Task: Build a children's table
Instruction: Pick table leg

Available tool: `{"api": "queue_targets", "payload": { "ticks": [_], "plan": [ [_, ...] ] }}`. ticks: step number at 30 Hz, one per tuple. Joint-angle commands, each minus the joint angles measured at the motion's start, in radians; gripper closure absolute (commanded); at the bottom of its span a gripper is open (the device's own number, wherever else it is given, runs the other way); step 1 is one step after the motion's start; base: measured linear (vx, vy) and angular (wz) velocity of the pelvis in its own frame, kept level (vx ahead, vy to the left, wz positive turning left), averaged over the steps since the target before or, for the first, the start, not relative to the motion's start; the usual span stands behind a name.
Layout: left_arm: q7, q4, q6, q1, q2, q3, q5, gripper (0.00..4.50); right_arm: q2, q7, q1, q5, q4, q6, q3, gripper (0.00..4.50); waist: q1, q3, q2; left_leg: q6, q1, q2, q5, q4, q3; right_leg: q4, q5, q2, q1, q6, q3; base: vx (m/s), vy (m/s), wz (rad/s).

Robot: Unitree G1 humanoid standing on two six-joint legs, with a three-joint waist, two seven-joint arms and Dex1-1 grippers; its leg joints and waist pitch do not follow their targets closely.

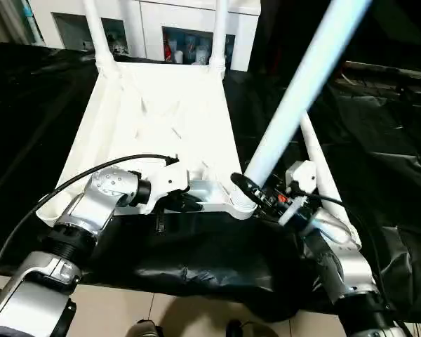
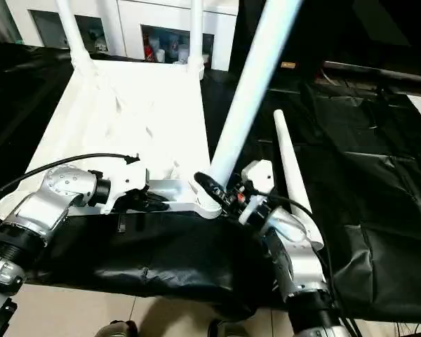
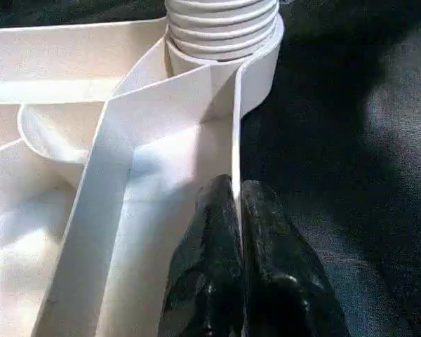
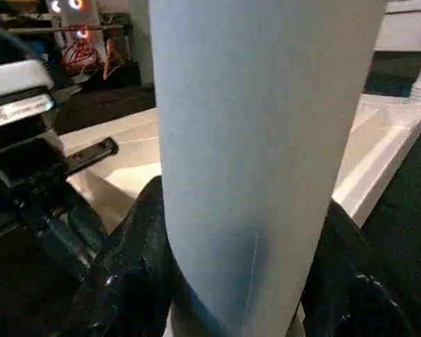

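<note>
The children's table top (image 1: 154, 105) lies upside down on black cloth, ribbed underside up. Two white legs (image 1: 95, 28) (image 1: 219, 28) stand in its far corner sockets. A third leg (image 1: 295, 91) rises slanting from the near right corner socket (image 1: 240, 205), and my right gripper (image 1: 249, 191) is shut around its base, a black finger (image 4: 126, 281) on each side. My left gripper (image 1: 189, 203) is shut on the top's thin near rim, with its fingers (image 3: 266, 281) pinching the wall close to that socket. A fourth leg (image 2: 291, 168) lies loose on the cloth to the right.
Black cloth (image 1: 379, 140) covers the work surface and hangs over its near edge above a tiled floor (image 1: 126, 309). A white cabinet (image 1: 154, 28) with open shelves stands behind the table top. A black cable (image 1: 91, 172) loops over my left forearm.
</note>
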Motion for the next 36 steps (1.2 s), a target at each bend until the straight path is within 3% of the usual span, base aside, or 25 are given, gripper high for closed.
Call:
{"api": "queue_targets", "payload": {
  "ticks": [1, 6, 11, 13, 16, 18, 20, 22, 24, 26, 28, 29, 30, 32, 35, 36],
  "plan": [
    [0.035, -0.001, 0.005, 0.009, -0.011, 0.022, -0.015, 4.50, -0.024, 0.008, 0.057, -0.056, 0.070, 0.039, 0.021, 2.64, -0.008, -0.035, 0.007, 0.012, 0.018, 0.013, -0.428, -0.081, -0.003, -0.097, -0.568, -0.052, 0.024, -0.089, 0.026, 0.000, 0.000, 0.00],
    [0.026, -0.001, 0.009, 0.005, -0.013, 0.023, -0.014, 4.50, -0.035, 0.014, 0.059, -0.053, 0.073, 0.047, 0.022, 2.64, -0.009, -0.028, 0.010, 0.012, 0.020, 0.014, -0.451, -0.084, -0.003, -0.102, -0.589, -0.052, 0.020, -0.091, 0.026, 0.000, 0.000, 0.00],
    [0.012, -0.008, 0.011, 0.010, -0.007, 0.022, -0.013, 4.50, -0.044, 0.030, 0.040, -0.028, 0.081, 0.125, 0.021, 2.64, -0.011, -0.027, 0.011, 0.007, 0.022, 0.015, -0.476, -0.086, -0.007, -0.111, -0.655, -0.056, 0.015, -0.073, 0.025, 0.000, 0.000, 0.00],
    [-0.005, -0.019, 0.014, 0.016, 0.001, 0.019, -0.017, 4.50, -0.062, 0.067, 0.020, -0.018, 0.090, 0.201, 0.038, 2.64, -0.015, -0.027, 0.006, 0.008, 0.017, 0.013, -0.472, -0.088, -0.010, -0.109, -0.654, -0.054, 0.021, -0.073, 0.023, 0.000, 0.000, 0.00],
    [-0.015, -0.031, 0.018, 0.025, 0.006, 0.017, -0.020, 4.50, -0.081, 0.101, 0.000, -0.017, 0.106, 0.244, 0.058, 2.64, -0.015, -0.031, 0.006, 0.007, 0.021, 0.015, -0.476, -0.086, -0.009, -0.111, -0.667, -0.057, 0.017, -0.071, 0.024, 0.000, 0.000, 0.00],
    [-0.023, -0.039, 0.022, 0.029, 0.012, 0.017, -0.022, 4.50, -0.091, 0.120, -0.012, -0.025, 0.117, 0.253, 0.073, 2.64, -0.016, -0.032, 0.007, 0.006, 0.017, 0.016, -0.463, -0.087, -0.009, -0.109, -0.657, -0.058, 0.020, -0.075, 0.025, 0.000, 0.000, 0.00],
    [-0.035, -0.050, 0.027, 0.035, 0.021, 0.016, -0.025, 4.50, -0.100, 0.137, -0.024, -0.035, 0.123, 0.265, 0.089, 2.64, -0.014, -0.040, 0.017, 0.003, 0.021, 0.017, -0.456, -0.085, -0.008, -0.105, -0.617, -0.058, 0.021, -0.088, 0.026, 0.000, 0.000, 0.00],
    [-0.055, -0.062, 0.033, 0.040, 0.032, 0.013, -0.029, 4.50, -0.109, 0.163, -0.041, -0.050, 0.130, 0.276, 0.112, 2.64, -0.016, -0.040, 0.013, 0.002, 0.018, 0.018, -0.445, -0.087, -0.006, -0.102, -0.577, -0.054, 0.023, -0.100, 0.026, 0.000, 0.000, 0.00],
    [-0.068, -0.061, 0.029, 0.038, 0.039, 0.010, -0.026, 4.50, -0.121, 0.193, -0.056, -0.071, 0.139, 0.272, 0.136, 2.64, -0.015, -0.050, 0.023, -0.001, 0.019, 0.018, -0.428, -0.085, -0.004, -0.093, -0.502, -0.051, 0.030, -0.126, 0.026, 0.000, 0.000, 0.00],
    [-0.074, -0.053, 0.026, 0.032, 0.038, 0.007, -0.024, 4.50, -0.132, 0.223, -0.070, -0.089, 0.152, 0.264, 0.155, 2.64, -0.018, -0.050, 0.016, 0.003, 0.014, 0.016, -0.405, -0.083, 0.000, -0.088, -0.454, -0.048, 0.034, -0.141, 0.026, 0.000, 0.000, 0.00],
    [-0.076, -0.049, 0.025, 0.029, 0.034, 0.006, -0.022, 4.50, -0.138, 0.237, -0.080, -0.099, 0.163, 0.261, 0.164, 2.64, -0.017, -0.052, 0.020, 0.008, 0.015, 0.017, -0.383, -0.081, 0.003, -0.086, -0.425, -0.049, 0.035, -0.150, 0.028, 0.000, 0.000, 0.00],
    [-0.075, -0.046, 0.025, 0.026, 0.031, 0.006, -0.020, 4.50, -0.140, 0.242, -0.088, -0.102, 0.171, 0.263, 0.167, 2.64, -0.017, -0.055, 0.013, 0.015, 0.015, 0.018, -0.363, -0.080, 0.004, -0.081, -0.407, -0.049, 0.038, -0.158, 0.028, 0.000, 0.000, 0.00],
    [-0.073, -0.049, 0.025, 0.026, 0.030, 0.006, -0.019, 4.50, -0.141, 0.244, -0.097, -0.109, 0.177, 0.256, 0.169, 2.64, -0.018, -0.055, 0.014, 0.014, 0.015, 0.018, -0.364, -0.080, 0.004, -0.082, -0.403, -0.048, 0.037, -0.160, 0.027, 0.000, 0.000, 0.00],
    [-0.071, -0.059, 0.030, 0.028, 0.031, 0.007, -0.020, 4.50, -0.143, 0.252, -0.106, -0.109, 0.180, 0.258, 0.172, 2.64, -0.020, -0.057, 0.006, 0.014, 0.017, 0.019, -0.368, -0.079, 0.005, -0.080, -0.407, -0.048, 0.036, -0.164, 0.026, 0.000, 0.000, 0.00],
    [-0.071, -0.066, 0.034, 0.030, 0.032, 0.008, -0.022, 4.50, -0.145, 0.259, -0.115, -0.112, 0.186, 0.255, 0.177, 2.64, -0.021, -0.056, 0.010, 0.010, 0.020, 0.019, -0.387, -0.079, 0.005, -0.083, -0.425, -0.048, 0.034, -0.159, 0.027, 0.000, 0.000, 0.00],
    [-0.073, -0.084, 0.045, 0.040, 0.038, 0.008, -0.027, 4.50, -0.144, 0.272, -0.138, -0.122, 0.204, 0.258, 0.191, 2.64, -0.021, -0.056, 0.004, 0.008, 0.019, 0.018, -0.401, -0.080, 0.003, -0.085, -0.458, -0.050, 0.035, -0.147, 0.027, 0.000, 0.000, 0.00]
  ]
}}
